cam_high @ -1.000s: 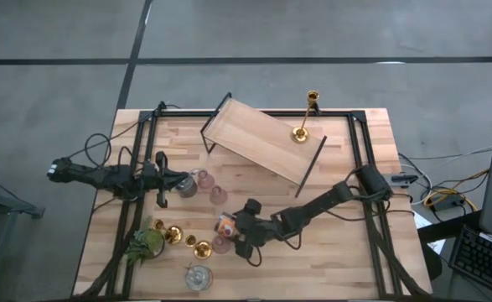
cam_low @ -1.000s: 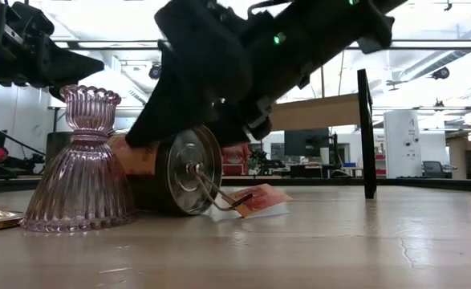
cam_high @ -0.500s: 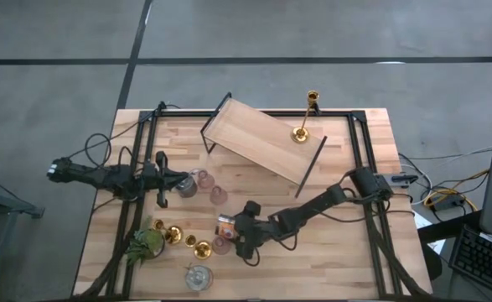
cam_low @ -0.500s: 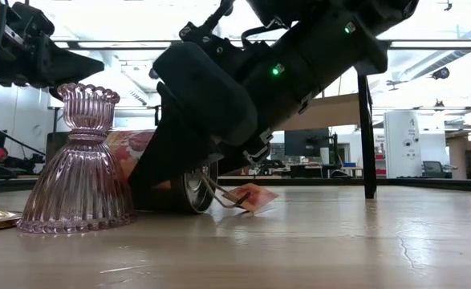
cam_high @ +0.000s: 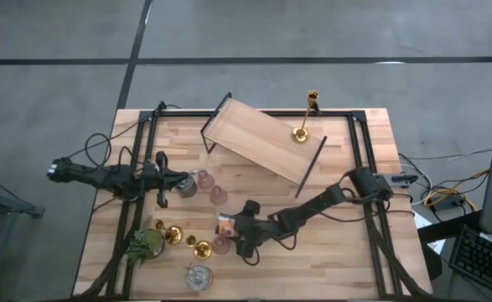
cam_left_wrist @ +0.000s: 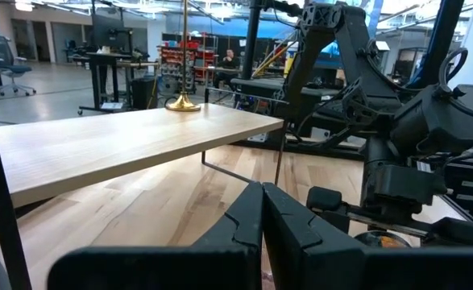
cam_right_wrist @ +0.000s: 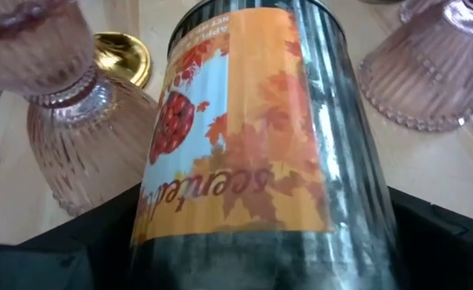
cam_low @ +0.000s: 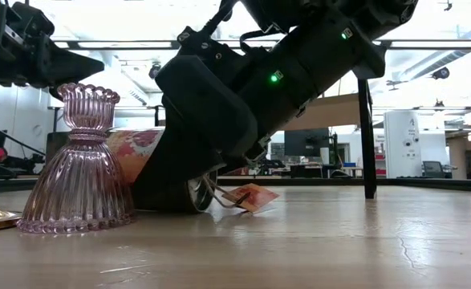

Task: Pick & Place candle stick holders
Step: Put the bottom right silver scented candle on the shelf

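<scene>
Fingers of the right hand [cam_high: 229, 232] straddle a candle tin [cam_right_wrist: 256, 129] lying on its side among pink cups [cam_low: 81, 164] at the table's near left, grip not yet clearly closed; left hand [cam_high: 163, 179] waits clenched.

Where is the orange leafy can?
The orange can lies on its side near the table's front left, between the right pincer fingers, beside a pink glass cup.

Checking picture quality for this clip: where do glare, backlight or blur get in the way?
Low view: bright ceiling lights leave the right pincer a dark silhouette. Right wrist view: the candle tin fills the picture, glare streaks on its metal, the pink holder blurred. High view: even light.
</scene>
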